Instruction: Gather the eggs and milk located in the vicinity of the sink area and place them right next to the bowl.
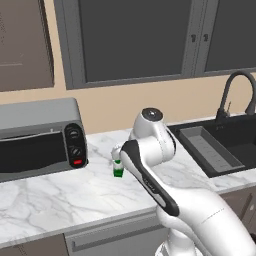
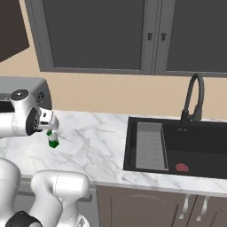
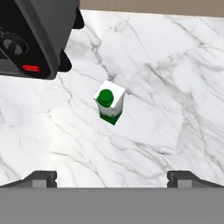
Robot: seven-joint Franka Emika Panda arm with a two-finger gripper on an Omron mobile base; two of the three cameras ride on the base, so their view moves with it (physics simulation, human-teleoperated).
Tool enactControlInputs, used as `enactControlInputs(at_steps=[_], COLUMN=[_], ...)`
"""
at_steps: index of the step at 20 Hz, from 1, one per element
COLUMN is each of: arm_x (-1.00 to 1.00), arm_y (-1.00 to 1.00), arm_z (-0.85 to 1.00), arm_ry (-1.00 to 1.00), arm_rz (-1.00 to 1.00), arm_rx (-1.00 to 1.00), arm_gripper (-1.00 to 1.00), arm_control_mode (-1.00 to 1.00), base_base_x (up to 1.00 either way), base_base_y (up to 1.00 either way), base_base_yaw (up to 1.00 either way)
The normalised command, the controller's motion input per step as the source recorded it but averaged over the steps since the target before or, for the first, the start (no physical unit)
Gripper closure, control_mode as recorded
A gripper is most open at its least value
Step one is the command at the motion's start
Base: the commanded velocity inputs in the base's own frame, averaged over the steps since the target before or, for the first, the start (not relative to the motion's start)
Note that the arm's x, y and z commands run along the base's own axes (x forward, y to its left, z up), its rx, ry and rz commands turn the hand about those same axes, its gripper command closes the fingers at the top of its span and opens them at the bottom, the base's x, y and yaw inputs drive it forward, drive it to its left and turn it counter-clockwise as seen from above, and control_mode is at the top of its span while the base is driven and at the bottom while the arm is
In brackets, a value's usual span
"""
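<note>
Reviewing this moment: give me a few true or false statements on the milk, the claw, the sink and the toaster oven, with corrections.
1. The milk stands upright on the marble counter. True.
2. The claw is shut on the milk. False: it is open, above the carton and apart from it.
3. A flat red round thing lies in the sink. True.
4. The toaster oven stands inside the sink. False: it stands on the counter, beside the milk.

Base views flanking arm, sharing counter (image 1: 60, 200) and milk (image 1: 118, 169), hand view looking straight down
</note>
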Motion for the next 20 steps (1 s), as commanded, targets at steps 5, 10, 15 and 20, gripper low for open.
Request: enactControlInputs(at_steps=[5,10,15,20], arm_x=[0.29,0.15,0.23,0.10], arm_y=[0.00,0.12,0.11,0.10], arm_z=[-0.01,-0.04,-0.12,-0.14], arm_ry=[0.00,0.00,0.00,0.02], arm_rz=[0.00,0.00,0.00,0.00], arm_rx=[0.00,0.00,0.00,0.00], arm_gripper=[-1.00,-1.00,-1.00,-1.00], arm_control_mode=[-1.00,-1.00,-1.00,-1.00], base_base_x=[0.00,0.00,0.00,0.00], base_base_y=[0.00,0.00,0.00,0.00], base_base_yaw=[0.00,0.00,0.00,0.00])
